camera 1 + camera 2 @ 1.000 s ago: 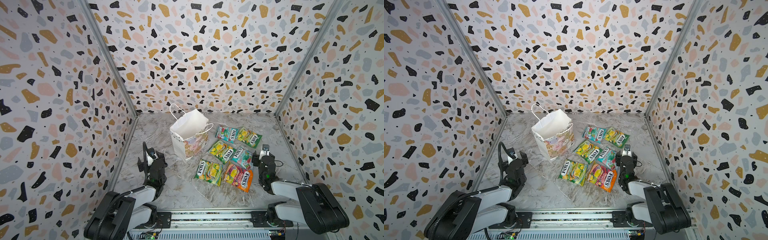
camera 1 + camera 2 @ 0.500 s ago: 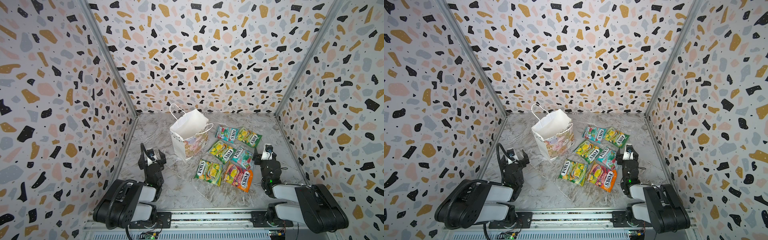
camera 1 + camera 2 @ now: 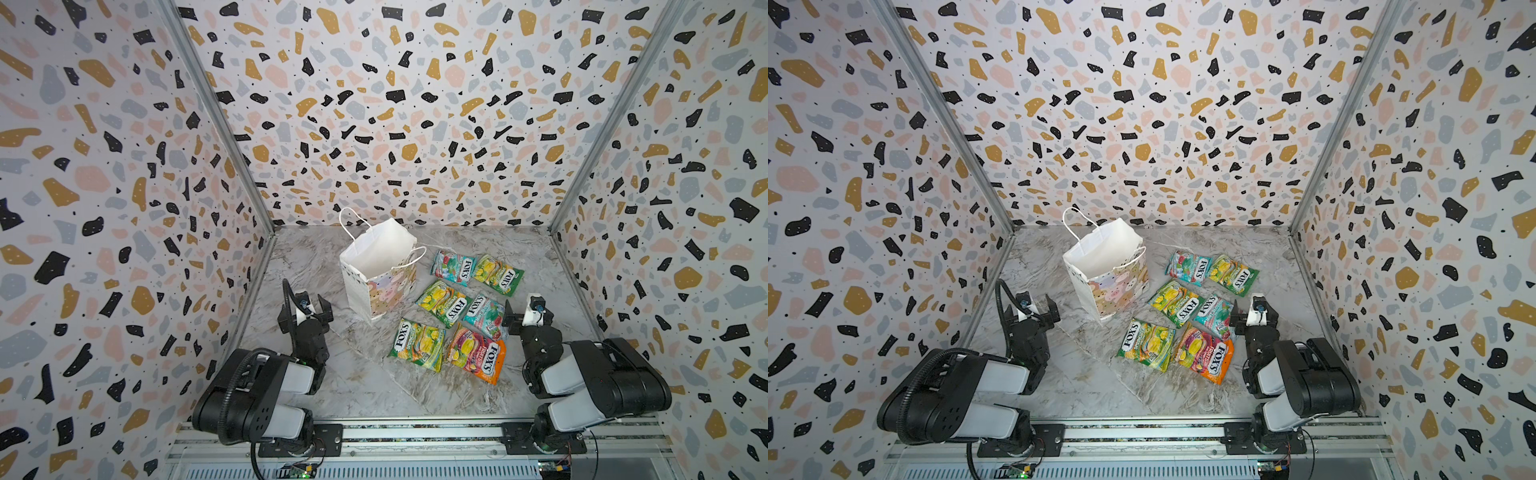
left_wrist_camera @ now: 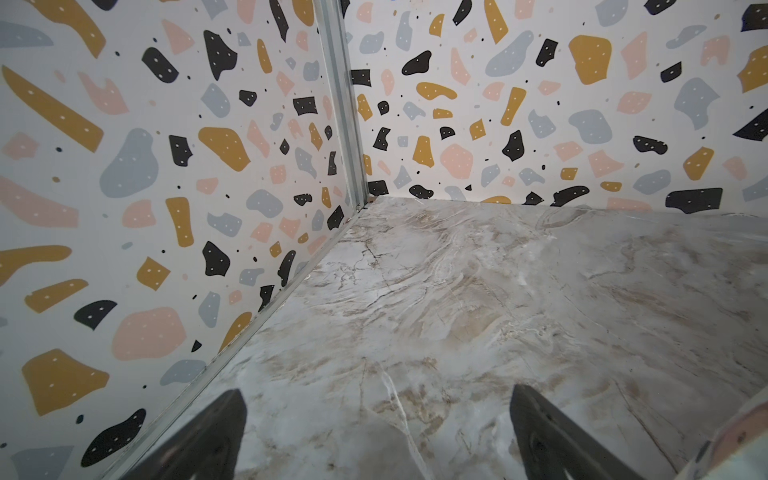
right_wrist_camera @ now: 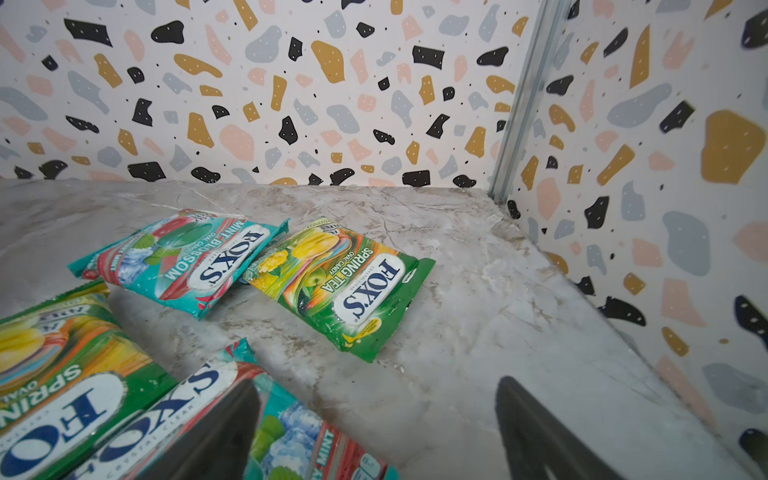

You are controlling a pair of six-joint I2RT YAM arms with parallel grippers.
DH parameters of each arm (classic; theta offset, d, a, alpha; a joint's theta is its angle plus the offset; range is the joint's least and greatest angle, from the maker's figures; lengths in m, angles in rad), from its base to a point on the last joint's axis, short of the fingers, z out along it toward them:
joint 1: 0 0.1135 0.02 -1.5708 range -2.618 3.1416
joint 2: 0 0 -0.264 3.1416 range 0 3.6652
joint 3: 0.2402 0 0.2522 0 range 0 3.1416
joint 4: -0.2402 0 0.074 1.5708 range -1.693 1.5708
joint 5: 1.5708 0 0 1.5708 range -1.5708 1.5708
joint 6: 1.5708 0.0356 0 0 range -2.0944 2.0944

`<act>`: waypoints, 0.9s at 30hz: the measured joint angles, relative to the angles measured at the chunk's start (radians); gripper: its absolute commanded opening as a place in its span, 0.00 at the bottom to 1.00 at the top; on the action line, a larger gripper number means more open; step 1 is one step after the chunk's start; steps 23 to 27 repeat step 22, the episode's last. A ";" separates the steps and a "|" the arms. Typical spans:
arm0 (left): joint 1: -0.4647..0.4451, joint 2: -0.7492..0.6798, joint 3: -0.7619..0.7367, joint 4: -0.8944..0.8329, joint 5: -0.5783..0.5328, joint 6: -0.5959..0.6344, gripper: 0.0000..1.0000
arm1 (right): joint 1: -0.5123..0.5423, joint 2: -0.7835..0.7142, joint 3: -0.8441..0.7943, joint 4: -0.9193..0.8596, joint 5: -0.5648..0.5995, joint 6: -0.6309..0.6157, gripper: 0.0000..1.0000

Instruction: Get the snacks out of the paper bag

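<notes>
Table [image 3: 374, 382]: paper bag [image 3: 380, 257] in both top views and left wrist view — left gripper [image 4: 378, 411], right gripper [image 5: 374, 407] wide.

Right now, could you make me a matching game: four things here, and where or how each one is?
1. white paper gift bag
2. orange glossy candy packet
3. green-yellow glossy candy packet nearest the right wall
4. left gripper

a. open, over bare marble tabletop
b. front row of packets
c. upright, mouth open
d. back row, beside a teal-red packet

Pairs: 1-c, 2-b, 3-d, 4-a
</notes>
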 measured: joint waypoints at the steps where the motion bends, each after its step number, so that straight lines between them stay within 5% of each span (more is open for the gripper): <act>1: 0.001 0.000 0.002 -0.006 -0.005 -0.005 1.00 | 0.000 0.001 0.023 -0.016 0.009 0.002 0.99; 27: 0.001 0.000 0.002 -0.028 -0.088 -0.047 1.00 | 0.000 0.002 0.083 -0.077 0.041 0.005 0.99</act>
